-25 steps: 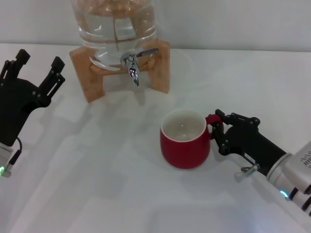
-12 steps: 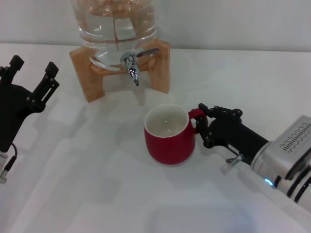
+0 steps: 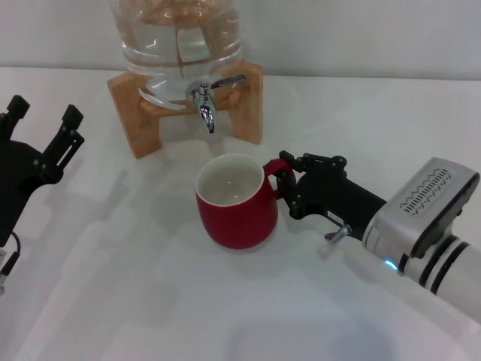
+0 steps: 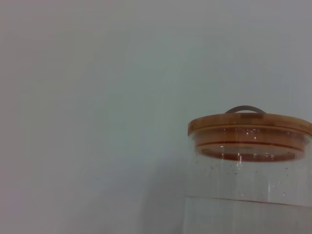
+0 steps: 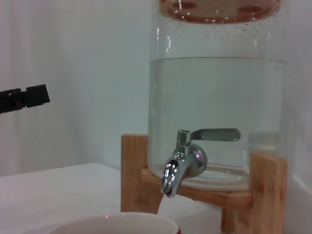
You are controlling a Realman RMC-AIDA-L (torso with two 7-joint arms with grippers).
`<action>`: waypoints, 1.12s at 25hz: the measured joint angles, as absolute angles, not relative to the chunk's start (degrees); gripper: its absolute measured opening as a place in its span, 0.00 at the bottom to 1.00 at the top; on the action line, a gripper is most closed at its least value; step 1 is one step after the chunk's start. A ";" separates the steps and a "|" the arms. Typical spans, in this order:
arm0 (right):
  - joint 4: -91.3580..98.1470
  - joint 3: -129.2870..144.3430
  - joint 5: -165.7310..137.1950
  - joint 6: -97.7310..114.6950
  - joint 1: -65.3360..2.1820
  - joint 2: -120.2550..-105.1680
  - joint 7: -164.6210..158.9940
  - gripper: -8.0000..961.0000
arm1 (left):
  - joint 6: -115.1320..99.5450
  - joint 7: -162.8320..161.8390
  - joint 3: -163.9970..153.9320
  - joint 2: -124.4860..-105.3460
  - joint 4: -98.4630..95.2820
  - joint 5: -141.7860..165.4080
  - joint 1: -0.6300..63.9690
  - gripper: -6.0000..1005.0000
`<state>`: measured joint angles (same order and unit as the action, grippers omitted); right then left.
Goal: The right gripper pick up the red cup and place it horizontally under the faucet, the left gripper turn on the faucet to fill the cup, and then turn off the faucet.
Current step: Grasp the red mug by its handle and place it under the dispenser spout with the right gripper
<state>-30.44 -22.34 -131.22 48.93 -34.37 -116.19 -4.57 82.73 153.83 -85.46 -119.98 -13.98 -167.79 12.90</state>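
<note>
The red cup (image 3: pixel 235 203) stands upright on the white table, cream inside, a little in front of and below the faucet (image 3: pixel 204 102). My right gripper (image 3: pixel 288 186) is shut on the cup's red handle, reaching in from the right. The faucet's lever points to the right. In the right wrist view the faucet (image 5: pixel 182 164) is straight ahead and the cup's rim (image 5: pixel 113 224) shows at the bottom edge. My left gripper (image 3: pixel 41 129) is open and empty at the far left, well apart from the faucet. One of its fingertips (image 5: pixel 27 96) shows in the right wrist view.
A glass water jar (image 3: pixel 177 45) sits on a wooden stand (image 3: pixel 135 113) at the back, carrying the faucet. Its wooden lid (image 4: pixel 251 132) shows in the left wrist view. White table (image 3: pixel 150 301) lies all around.
My right gripper has carried the cup by its handle to the left, closer under the faucet. My left gripper has drifted slightly left.
</note>
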 joint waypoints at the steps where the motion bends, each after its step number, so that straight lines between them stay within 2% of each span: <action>1: -30.68 -22.44 -131.22 48.56 -34.54 -116.19 -4.57 0.16 | 82.91 153.82 -85.46 -120.01 -13.99 -167.79 12.75 0.87; 28: -32.37 -26.46 -131.09 37.97 -39.63 -116.19 -4.64 0.16 | 84.12 153.19 -85.74 -120.21 -13.88 -167.78 12.37 0.87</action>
<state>-32.37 -26.45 -131.09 37.97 -39.63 -116.19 -4.64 84.12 153.19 -85.74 -120.21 -13.88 -167.78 12.37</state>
